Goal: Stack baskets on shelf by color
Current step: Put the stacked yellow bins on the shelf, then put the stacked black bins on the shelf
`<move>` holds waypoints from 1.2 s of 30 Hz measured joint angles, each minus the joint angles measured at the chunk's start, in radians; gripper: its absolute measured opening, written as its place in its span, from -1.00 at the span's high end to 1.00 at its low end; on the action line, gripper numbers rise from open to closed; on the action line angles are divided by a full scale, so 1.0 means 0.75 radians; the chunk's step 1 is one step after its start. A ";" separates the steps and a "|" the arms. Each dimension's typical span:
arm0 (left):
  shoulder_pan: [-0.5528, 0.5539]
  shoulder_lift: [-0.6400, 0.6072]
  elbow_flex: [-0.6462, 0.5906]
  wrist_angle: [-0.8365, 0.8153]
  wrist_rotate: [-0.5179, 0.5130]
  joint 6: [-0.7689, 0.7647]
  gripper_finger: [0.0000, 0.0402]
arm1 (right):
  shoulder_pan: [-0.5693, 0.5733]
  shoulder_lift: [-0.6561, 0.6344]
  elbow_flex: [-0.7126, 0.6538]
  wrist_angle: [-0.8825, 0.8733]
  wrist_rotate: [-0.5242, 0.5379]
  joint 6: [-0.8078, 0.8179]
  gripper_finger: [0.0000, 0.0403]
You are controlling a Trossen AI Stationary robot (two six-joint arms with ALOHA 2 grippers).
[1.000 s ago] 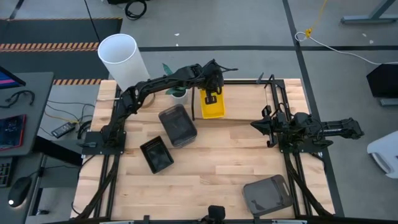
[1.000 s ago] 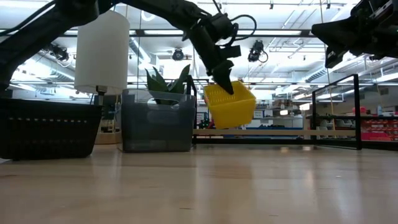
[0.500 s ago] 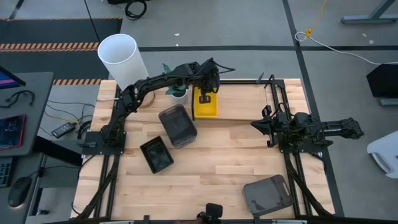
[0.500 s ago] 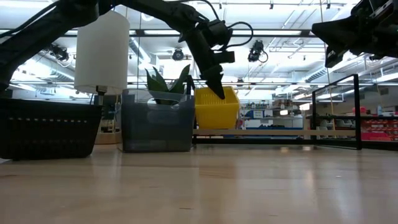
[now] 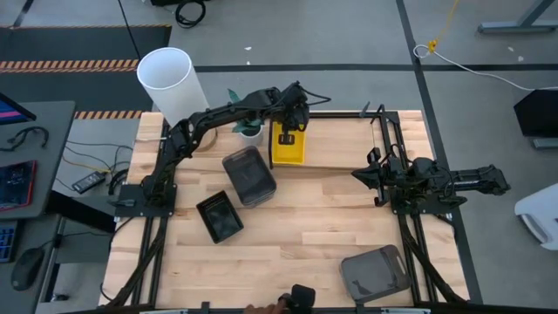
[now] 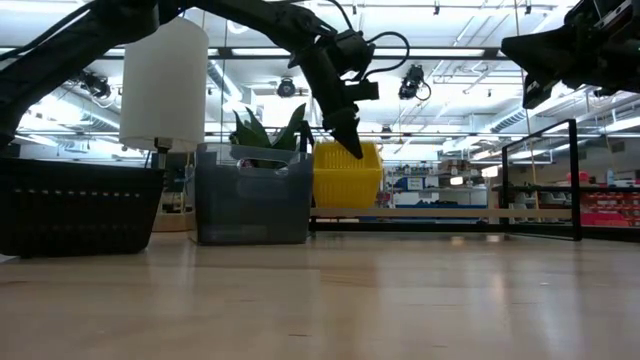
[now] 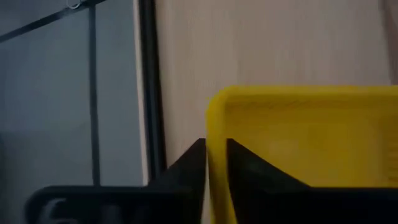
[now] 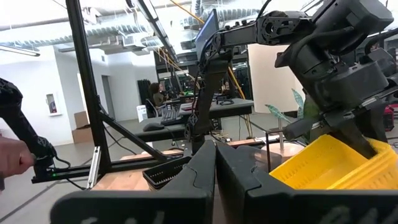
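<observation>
A yellow basket (image 5: pixel 290 150) stands level at the left end of the shelf (image 5: pixel 353 144), its bottom down at the light plank (image 6: pixel 440 212). My left gripper (image 5: pixel 288 135) reaches over it from the table's left and is opening around its wall; the low view shows it (image 6: pixel 352 148) coming down onto the basket (image 6: pixel 347 178). A smoky grey basket (image 5: pixel 249 174) and a black basket (image 5: pixel 220 216) lie on the tabletop nearer me. A second grey basket (image 5: pixel 375 272) sits at the near right. My right gripper (image 5: pixel 360 174) waits shut above the table's right side. My left gripper (image 7: pixel 216 155) is opening around the yellow basket's upright wall (image 7: pixel 215 121) at what looks like its far end. One finger (image 7: pixel 194 158) is outside and the other is inside the basket. The fingers come slanting down from above. The basket sits level on the shelf.
A white cylinder lamp (image 5: pixel 170 80) and a small plant (image 5: pixel 248 129) stand at the far left, close to my left arm. Black frame rods (image 5: pixel 384 139) rise round the shelf. A person's hand (image 8: pixel 12 158) shows at the table's near edge. Bare tabletop lies in the middle (image 5: pixel 305 235).
My left gripper carried the yellow basket toward the table's left and down. A second ago the basket hung tilted and lifted clear. It now stands level on the shelf's left end and has kept still for the last half second.
</observation>
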 joint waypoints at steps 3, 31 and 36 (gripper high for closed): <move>-0.007 0.000 0.000 0.010 -0.040 0.015 0.45 | 0.000 0.000 0.000 0.000 0.000 0.000 0.91; -0.398 -0.207 0.243 -0.503 0.018 -0.360 0.47 | 0.001 0.000 0.000 -0.001 -0.001 0.000 0.91; -0.472 -0.213 0.242 -0.652 0.032 -0.467 0.51 | 0.001 0.000 0.000 -0.002 -0.001 0.000 0.91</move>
